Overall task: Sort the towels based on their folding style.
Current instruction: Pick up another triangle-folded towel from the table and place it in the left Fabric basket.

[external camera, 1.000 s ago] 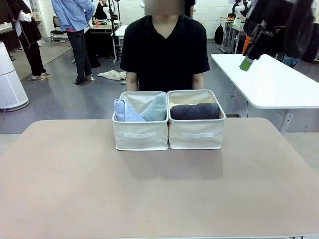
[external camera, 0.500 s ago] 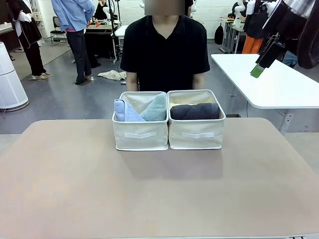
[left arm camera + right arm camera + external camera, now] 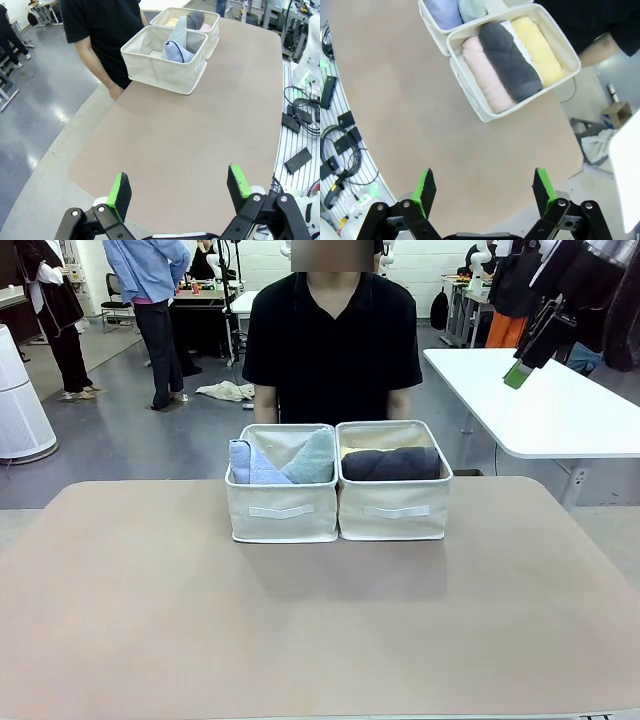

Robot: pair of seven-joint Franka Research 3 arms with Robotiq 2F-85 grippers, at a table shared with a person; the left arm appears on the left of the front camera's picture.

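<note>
On the table, front view: periwinkle triangle towel (image 3: 246, 462) and teal-grey triangle towel (image 3: 314, 457) share the left bin (image 3: 282, 510); dark grey roll (image 3: 391, 463) in right bin (image 3: 392, 510).
Left wrist: left gripper (image 3: 180, 188) wide open, empty.
Right wrist: right gripper (image 3: 484, 187) wide open, empty; pink roll (image 3: 487, 82), white roll (image 3: 514, 36), yellow roll (image 3: 539, 42) binned.
Progress: sorting looks complete.

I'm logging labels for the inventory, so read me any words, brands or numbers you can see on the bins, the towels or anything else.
None can be read.
Bins: each has a blank white front strip.
Towels: no tags or print showing.
</note>
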